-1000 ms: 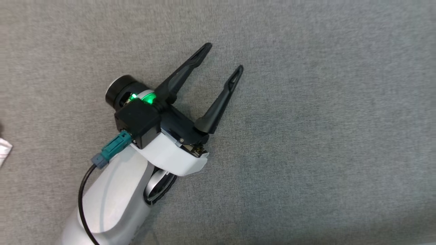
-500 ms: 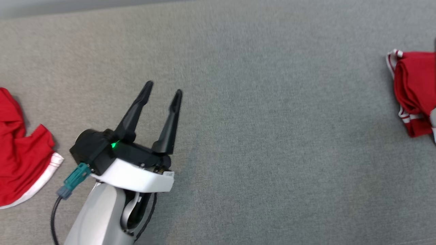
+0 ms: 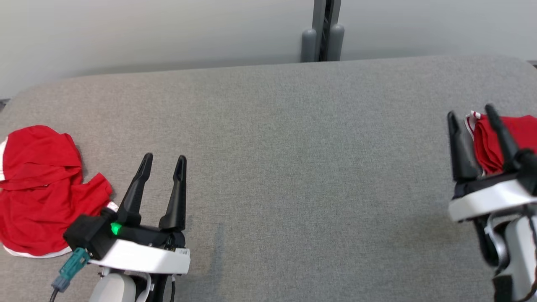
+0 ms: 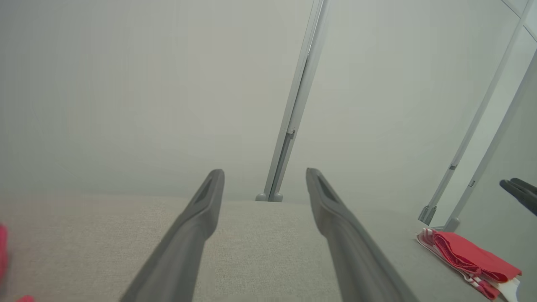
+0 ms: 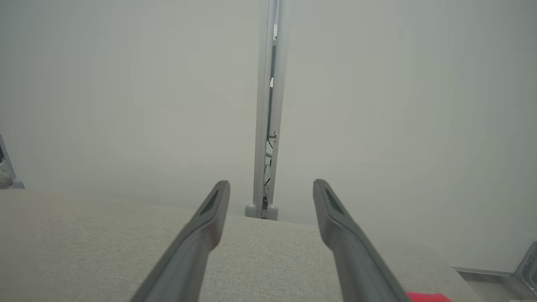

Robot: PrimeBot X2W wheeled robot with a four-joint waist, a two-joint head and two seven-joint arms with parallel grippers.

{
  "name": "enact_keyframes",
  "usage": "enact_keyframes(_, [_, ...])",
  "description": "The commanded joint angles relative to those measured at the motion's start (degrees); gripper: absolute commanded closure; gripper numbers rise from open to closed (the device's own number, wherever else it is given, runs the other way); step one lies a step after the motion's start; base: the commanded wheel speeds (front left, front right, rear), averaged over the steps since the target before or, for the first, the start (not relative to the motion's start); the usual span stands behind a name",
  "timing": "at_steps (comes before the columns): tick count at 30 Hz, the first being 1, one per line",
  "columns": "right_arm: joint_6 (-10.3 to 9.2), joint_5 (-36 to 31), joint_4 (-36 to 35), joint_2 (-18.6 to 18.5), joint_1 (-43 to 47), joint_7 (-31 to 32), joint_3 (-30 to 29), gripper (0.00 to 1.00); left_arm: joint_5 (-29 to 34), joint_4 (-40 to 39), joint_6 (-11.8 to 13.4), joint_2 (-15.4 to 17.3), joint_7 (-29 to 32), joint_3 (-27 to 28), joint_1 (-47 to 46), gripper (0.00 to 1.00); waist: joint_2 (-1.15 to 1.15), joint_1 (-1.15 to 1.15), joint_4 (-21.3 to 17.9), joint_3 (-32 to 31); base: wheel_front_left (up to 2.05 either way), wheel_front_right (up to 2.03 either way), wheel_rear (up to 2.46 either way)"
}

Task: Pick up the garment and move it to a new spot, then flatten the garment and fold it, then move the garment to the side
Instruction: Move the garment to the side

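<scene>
Left end effector [image 3: 163,161], released and empty, hovers just beside the crumpled red garment [image 3: 42,188] at the left end of the grey table [image 3: 293,147], right end effector [image 3: 470,113] likewise released by a folded red garment [image 3: 526,134]; pick-up looks pending, needing a leftward reach and pinch.

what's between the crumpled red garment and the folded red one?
In the head view: the left gripper, open, beside the crumpled red garment, then bare grey surface up to the right gripper, which overlaps the folded red garment.

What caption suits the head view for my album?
Left claw and right claw open above grey surface, crumpled red garment left, folded red garment right.
</scene>
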Motion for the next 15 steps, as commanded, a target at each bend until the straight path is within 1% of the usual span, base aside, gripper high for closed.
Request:
enact_keyframes(1, [-0.02,-0.78,-1.31,1.14,2.15,-0.31,-0.38,0.00,0.89,0.06,0.02,0.13,0.01,0.69,1.07,0.00,0.00,0.00,0.51,-1.30,0.00,0.00,0.00])
enact_keyframes(2, [-0.02,-0.78,-1.31,1.14,2.15,-0.31,-0.38,0.00,0.89,0.06,0.02,0.13,0.01,0.69,1.07,0.00,0.00,0.00,0.51,-1.30,0.00,0.00,0.00])
enact_keyframes(6, [-0.02,-2.48,-3.62,4.49,6.45,-0.33,-1.01,0.00,1.93,0.07,0.02,-0.25,0.02,2.32,2.84,0.00,0.00,0.00,0.79,-2.35,0.00,0.00,0.00])
enact_keyframes(12, [-0.02,-4.14,-4.43,6.94,9.68,-0.34,-1.40,0.00,2.66,0.84,0.02,-0.46,0.02,3.82,5.31,0.00,0.00,0.00,0.49,-3.77,0.00,0.00,0.00])
enact_keyframes(15, [-0.02,-4.53,-4.48,7.78,10.47,-0.35,-1.57,0.00,1.10,1.21,0.02,-0.50,0.02,4.25,5.73,0.00,0.00,0.00,0.46,-4.19,0.00,0.00,0.00])
